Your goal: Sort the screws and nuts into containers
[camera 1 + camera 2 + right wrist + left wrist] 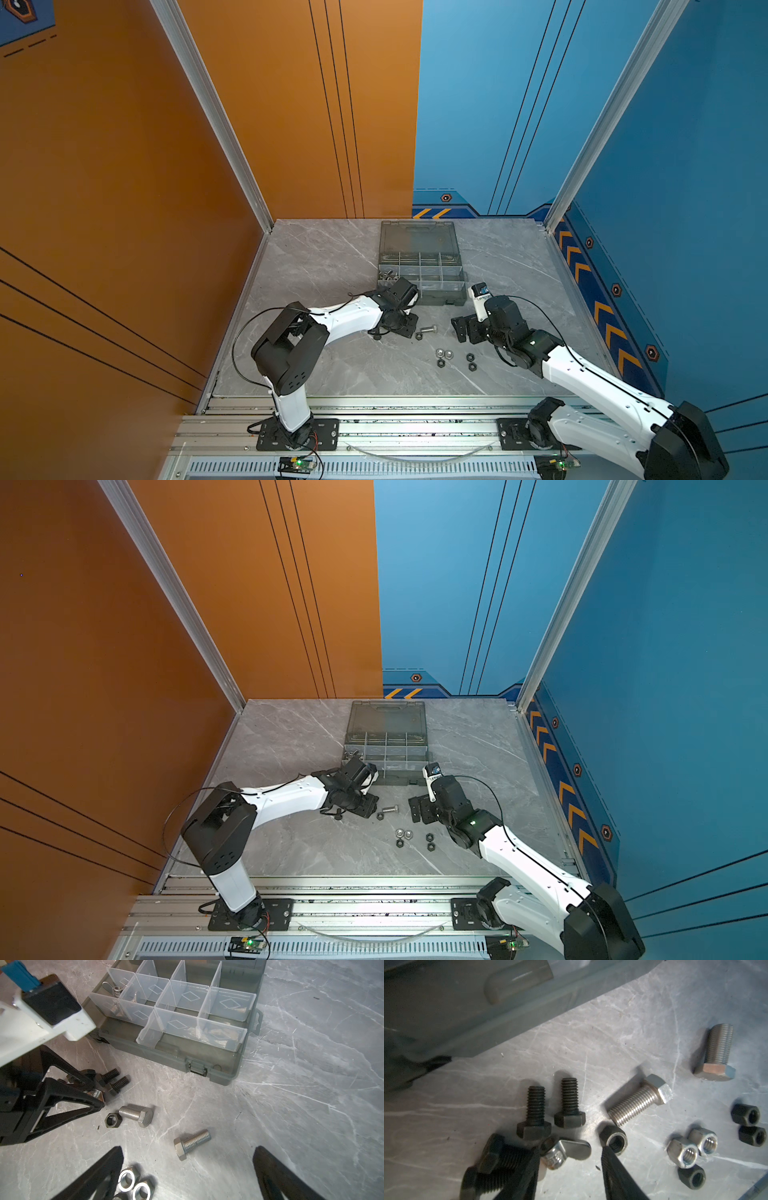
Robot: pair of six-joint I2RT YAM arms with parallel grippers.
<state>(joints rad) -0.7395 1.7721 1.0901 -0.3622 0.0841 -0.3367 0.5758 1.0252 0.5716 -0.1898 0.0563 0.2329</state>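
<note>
My left gripper (571, 1150) is open and low over the table, its jaws either side of a silver wing nut (560, 1153). One finger (529, 1165) touches the nut; the other stands apart from it, beside a black nut (613, 1140). Black screws (534, 1113) lie just beyond it, with two silver screws (639, 1101) further out. My right gripper (188, 1149) is wide open above a silver screw (192, 1142), with two silver hex nuts (135, 1184) by one fingertip. The containers sit in the open grey case (440, 297); one corner compartment holds wing nuts (116, 989).
Loose black nuts (470, 356) and the silver hex nuts (444, 353) lie on the marble table (332, 365) between the arms. The case lid (417, 237) lies flat towards the back wall. The two grippers are close together in front of the case.
</note>
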